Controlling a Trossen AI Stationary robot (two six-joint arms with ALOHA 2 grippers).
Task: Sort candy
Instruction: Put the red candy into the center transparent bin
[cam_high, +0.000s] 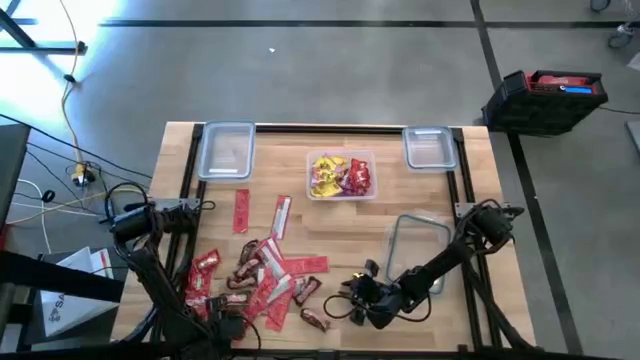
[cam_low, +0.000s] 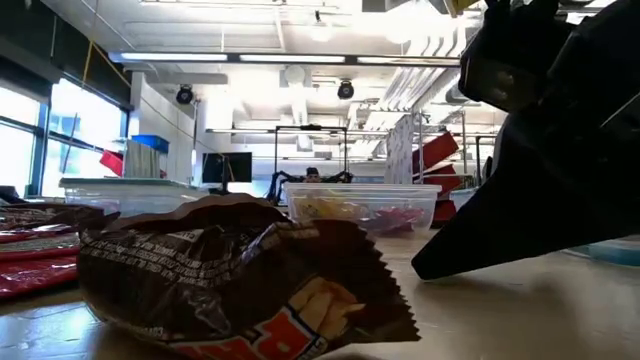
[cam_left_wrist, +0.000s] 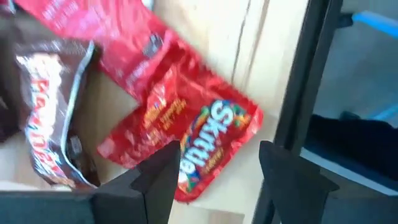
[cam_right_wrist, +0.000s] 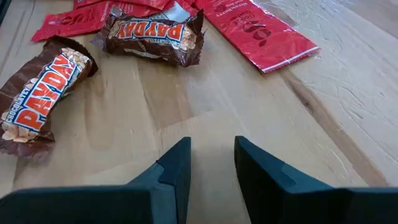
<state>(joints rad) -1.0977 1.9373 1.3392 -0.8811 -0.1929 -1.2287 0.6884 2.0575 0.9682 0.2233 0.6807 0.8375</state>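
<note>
At the near edge of the wooden table (cam_high: 330, 235), the right gripper (cam_right_wrist: 211, 163) is hovering low over bare wood with its two fingers parted by a narrow gap and nothing between them. Just beyond it, two brown Payday bars are lying apart from each other, one (cam_right_wrist: 38, 99) nearer the gripper and the other (cam_right_wrist: 153, 36) farther off beside a flat red packet (cam_right_wrist: 258, 31). The left gripper (cam_left_wrist: 214, 171) is hanging over the near left part of the table, its fingers spread wide and holding nothing, directly above a red Skittles packet (cam_left_wrist: 186, 134) that is lying flat on the wood, touching another red packet and sitting just beside a brown bar (cam_left_wrist: 50, 112). The main pile of candy (cam_high: 262, 275) is sitting left of centre, mostly red packets with several brown bars, most along its left side and a couple at its near right. In the far middle, a clear container (cam_high: 341, 176) is holding yellow, red and purple sweets. Three more clear containers are sitting far left (cam_high: 225, 150), far right (cam_high: 430, 147) and near right (cam_high: 418, 247).
</note>
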